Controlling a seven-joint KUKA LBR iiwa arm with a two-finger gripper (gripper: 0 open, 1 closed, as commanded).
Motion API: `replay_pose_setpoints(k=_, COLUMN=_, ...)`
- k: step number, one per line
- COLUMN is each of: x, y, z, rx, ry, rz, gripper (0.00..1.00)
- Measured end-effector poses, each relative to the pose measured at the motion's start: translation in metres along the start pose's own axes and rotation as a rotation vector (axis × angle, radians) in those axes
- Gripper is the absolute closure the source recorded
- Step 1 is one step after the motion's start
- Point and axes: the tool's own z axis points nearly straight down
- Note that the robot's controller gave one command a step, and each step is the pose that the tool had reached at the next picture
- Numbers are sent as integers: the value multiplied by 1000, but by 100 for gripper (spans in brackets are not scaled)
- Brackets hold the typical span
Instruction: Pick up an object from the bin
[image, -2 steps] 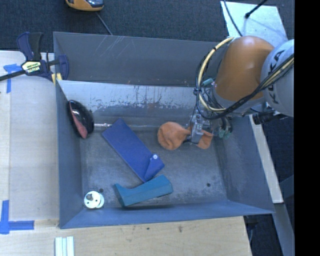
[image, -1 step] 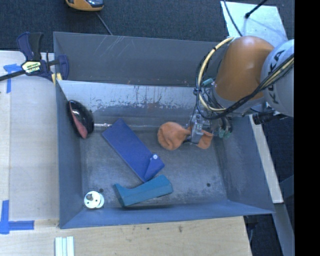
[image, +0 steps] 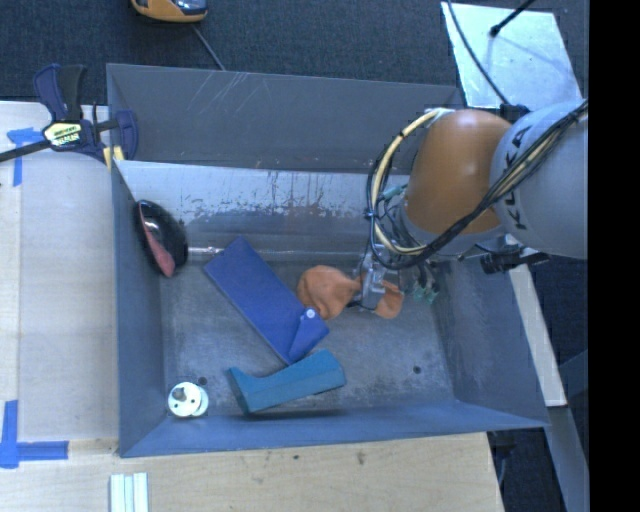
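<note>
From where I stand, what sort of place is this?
Probably a robotics lab or test cell: a robot arm with its gripper down in a grey metal bin of odd loose things, such as a blue flat board and an orange lump.

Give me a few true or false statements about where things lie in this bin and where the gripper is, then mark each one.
1. The gripper is down at the orange lumpy soft object, right of the bin's middle. True.
2. The flat dark blue rectangular board lies along the bin's right wall. False: it lies diagonally in the middle of the floor, left of the orange lump.
3. The small white round object sits near the front left corner. True.
4. The black oval object with a pink patch rests on the teal foam block. False: it lies by the left wall, well apart from the block, which is near the front wall.
</note>
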Motion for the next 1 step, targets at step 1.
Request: replay_pose_setpoints(k=1, x=19, y=-14, z=-173, rx=0, ry=10, rz=-111, gripper=100)
